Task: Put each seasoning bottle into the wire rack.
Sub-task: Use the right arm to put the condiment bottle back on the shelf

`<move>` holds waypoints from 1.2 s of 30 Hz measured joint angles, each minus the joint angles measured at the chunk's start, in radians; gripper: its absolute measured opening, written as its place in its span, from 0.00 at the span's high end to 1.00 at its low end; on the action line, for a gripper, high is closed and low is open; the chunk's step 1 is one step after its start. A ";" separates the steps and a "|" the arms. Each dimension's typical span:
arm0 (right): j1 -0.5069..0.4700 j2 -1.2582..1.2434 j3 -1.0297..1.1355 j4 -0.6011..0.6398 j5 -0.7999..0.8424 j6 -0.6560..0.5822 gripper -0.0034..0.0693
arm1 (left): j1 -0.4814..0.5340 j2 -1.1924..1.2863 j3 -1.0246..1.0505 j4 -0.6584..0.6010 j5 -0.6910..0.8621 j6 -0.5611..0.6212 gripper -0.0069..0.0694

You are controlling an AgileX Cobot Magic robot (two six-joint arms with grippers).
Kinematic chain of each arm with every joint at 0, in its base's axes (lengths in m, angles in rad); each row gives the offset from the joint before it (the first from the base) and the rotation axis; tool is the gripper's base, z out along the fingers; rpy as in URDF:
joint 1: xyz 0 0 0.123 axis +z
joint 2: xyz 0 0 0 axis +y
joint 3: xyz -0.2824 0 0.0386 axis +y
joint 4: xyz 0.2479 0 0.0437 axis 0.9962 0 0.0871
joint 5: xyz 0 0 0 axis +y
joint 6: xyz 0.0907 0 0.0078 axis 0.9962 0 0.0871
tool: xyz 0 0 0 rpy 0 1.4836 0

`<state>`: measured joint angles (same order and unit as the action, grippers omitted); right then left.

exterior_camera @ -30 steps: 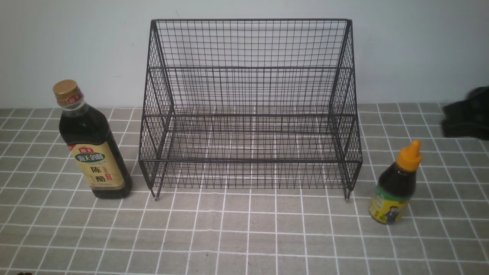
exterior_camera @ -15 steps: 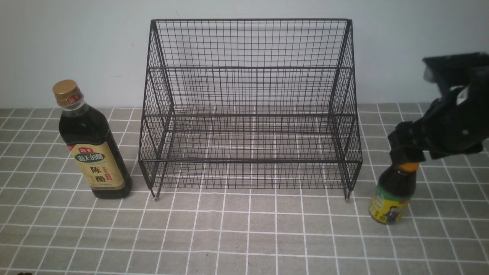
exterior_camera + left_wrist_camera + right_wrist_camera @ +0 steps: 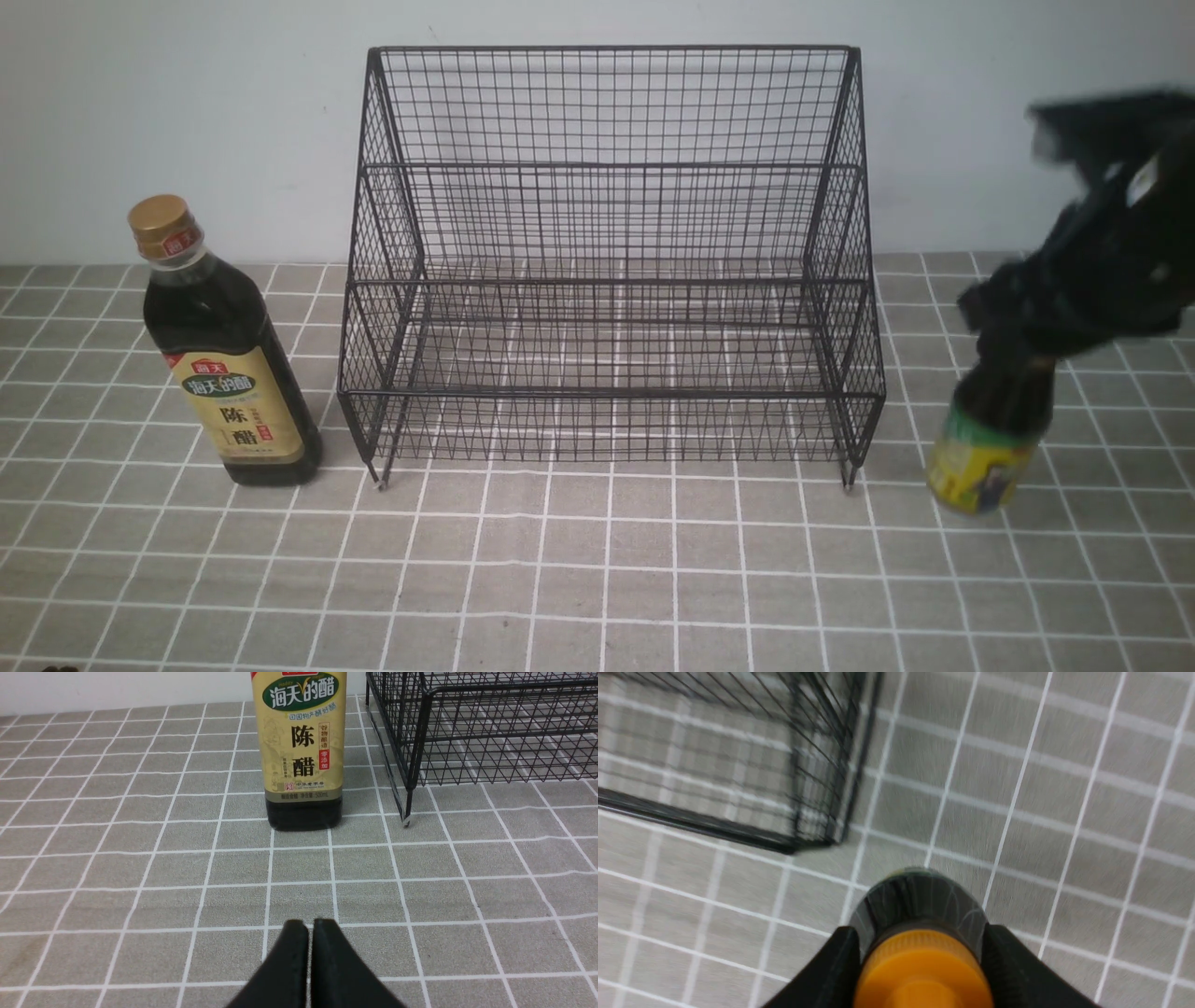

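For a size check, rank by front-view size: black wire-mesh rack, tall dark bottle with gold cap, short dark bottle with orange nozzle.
1. Black wire-mesh rack
2. Tall dark gold-capped bottle
3. Short dark orange-nozzled bottle, partly hidden

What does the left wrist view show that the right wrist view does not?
Only the left wrist view: the tall bottle with the tan label, and the left hand, shut.
Only the right wrist view: the short bottle's orange nozzle cap, between the fingers of the right hand.
Both: part of the black wire rack and the white-lined grid surface.
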<state>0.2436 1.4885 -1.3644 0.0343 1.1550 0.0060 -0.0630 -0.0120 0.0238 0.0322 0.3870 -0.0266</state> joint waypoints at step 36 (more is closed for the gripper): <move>0.201 0.324 -0.267 0.000 -0.032 -0.023 0.54 | 0.000 0.000 0.000 0.000 0.000 0.000 0.92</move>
<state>0.4443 1.8122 -1.6316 0.0348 1.1233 -0.0166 -0.0630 -0.0120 0.0238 0.0322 0.3870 -0.0266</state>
